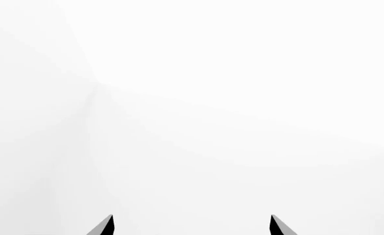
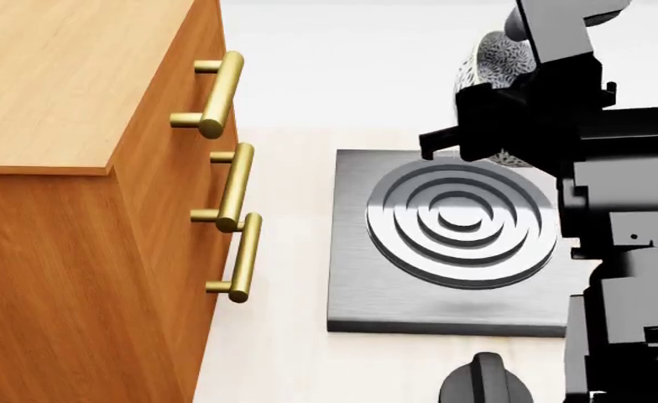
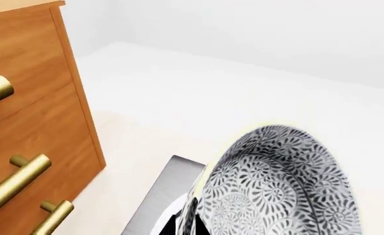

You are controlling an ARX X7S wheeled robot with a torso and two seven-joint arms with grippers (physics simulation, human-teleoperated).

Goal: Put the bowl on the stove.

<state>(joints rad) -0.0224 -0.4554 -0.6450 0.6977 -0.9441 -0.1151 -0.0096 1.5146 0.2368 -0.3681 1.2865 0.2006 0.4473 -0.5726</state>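
Carrying the bowl toward its drop: order of concern is big to small. The wooden drawer cabinet (image 2: 71,168) with brass handles (image 2: 219,94) sits left of the stove (image 2: 446,256), apart from it; you shouldn't need to go near. The stove lies flat on the pale counter (image 2: 273,252), rings centred. The right gripper (image 2: 530,109) is clamped on the bowl (image 2: 497,63), held tilted above the stove's far right corner. Level it, bring it over the rings, lower, then release. The black knob (image 2: 483,382) sits just in front. Left gripper (image 1: 192,226): fingers apart, holding nothing.
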